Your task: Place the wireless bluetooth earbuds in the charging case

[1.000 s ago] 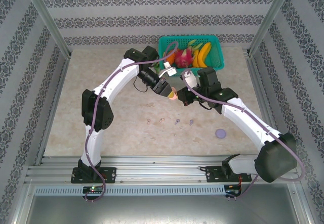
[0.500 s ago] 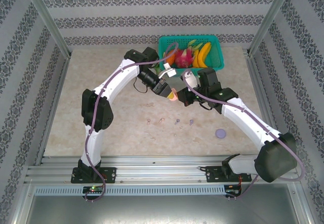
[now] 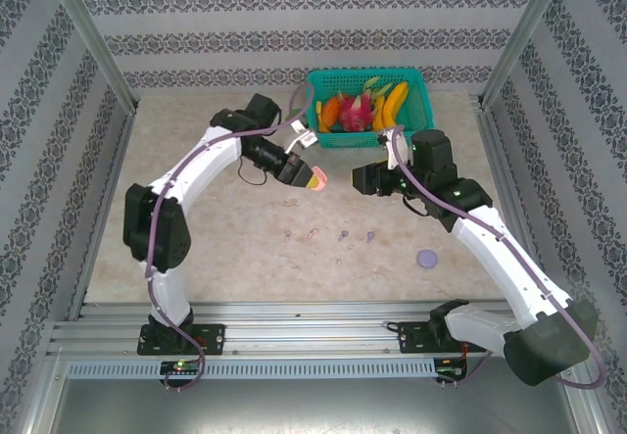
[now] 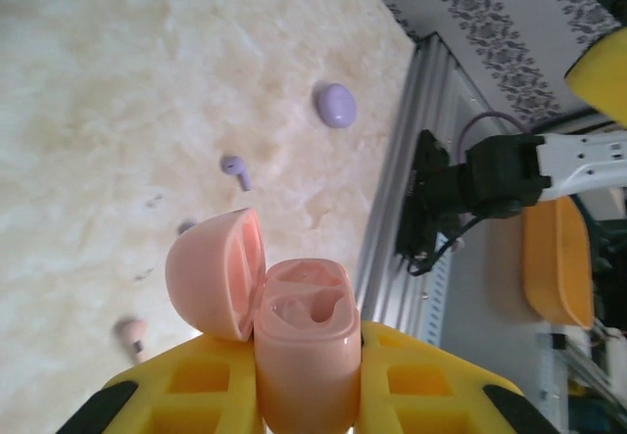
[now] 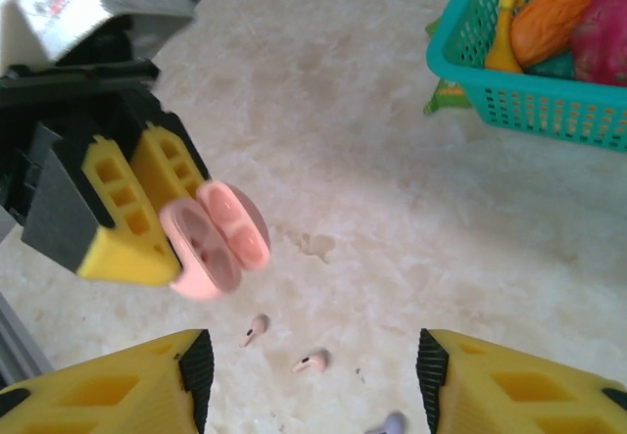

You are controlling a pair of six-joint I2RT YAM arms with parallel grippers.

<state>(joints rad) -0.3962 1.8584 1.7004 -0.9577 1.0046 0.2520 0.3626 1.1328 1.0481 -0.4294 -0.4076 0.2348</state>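
Observation:
My left gripper point(image 3: 312, 175) is shut on the pale pink charging case point(image 4: 304, 346), held above the table. Its lid point(image 4: 217, 272) hangs open to the left and both sockets are empty. From the right wrist the case point(image 5: 216, 238) appears between the left gripper's yellow fingers point(image 5: 118, 199). My right gripper point(image 3: 361, 179) is open and empty, a little to the right of the case. Two pink earbuds point(image 3: 287, 234) point(image 3: 313, 233) and two purple earbuds point(image 3: 343, 235) point(image 3: 371, 236) lie in a row on the table. Between my right fingers I see the pink earbuds point(image 5: 256, 329) point(image 5: 313, 361) below.
A shut purple case point(image 3: 426, 258) lies on the table right of the earbuds. A teal basket point(image 3: 416, 120) of toy fruit stands at the back, close behind both grippers. Metal frame posts and patterned walls ring the table.
The two grippers were together at the pink case; now they stand apart. The left one has shifted left with the case, and the right one has drawn back to the right.

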